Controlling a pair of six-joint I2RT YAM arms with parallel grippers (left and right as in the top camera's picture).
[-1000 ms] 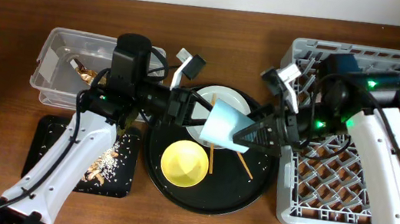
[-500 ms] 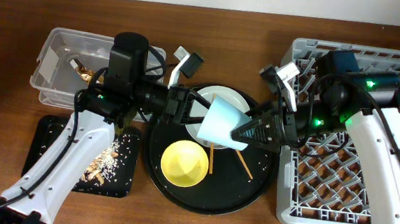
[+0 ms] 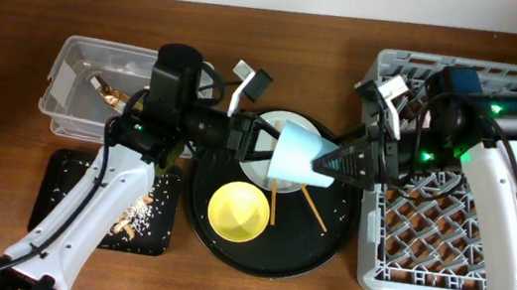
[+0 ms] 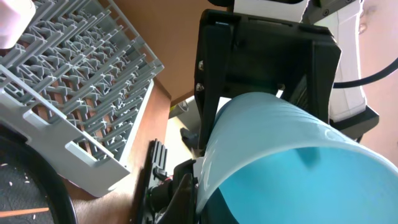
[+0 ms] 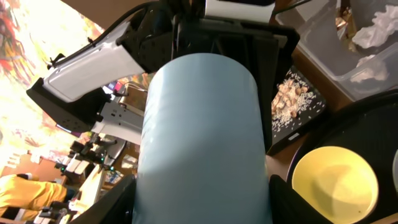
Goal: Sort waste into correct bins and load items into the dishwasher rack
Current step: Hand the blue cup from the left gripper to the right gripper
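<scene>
The small blue cup [image 3: 299,156] lies sideways in the air over the round black tray, held between both grippers. My left gripper [image 3: 255,144] is shut on its rim, and its open mouth fills the left wrist view [image 4: 292,162]. My right gripper [image 3: 351,163] is shut on its base end, and my right fingers flank its body [image 5: 202,137]. The yellow bowl [image 3: 236,211] and the chopsticks [image 3: 314,210] lie on the round tray, with the pale plate [image 3: 258,130] partly hidden behind the cup. The grey dishwasher rack [image 3: 466,243] stands at the right. I cannot see the pink cup.
The clear tub [image 3: 74,66] at the back left holds a gold-brown wrapper [image 3: 110,93] and white tissue [image 5: 373,34]. The shallow black tray [image 3: 61,199] in front of it holds beige scraps [image 3: 134,214]. The round black tray [image 3: 325,249] sits between them and the rack.
The blue cup has moved a little right and up toward the rack. Both grippers moved with it.
</scene>
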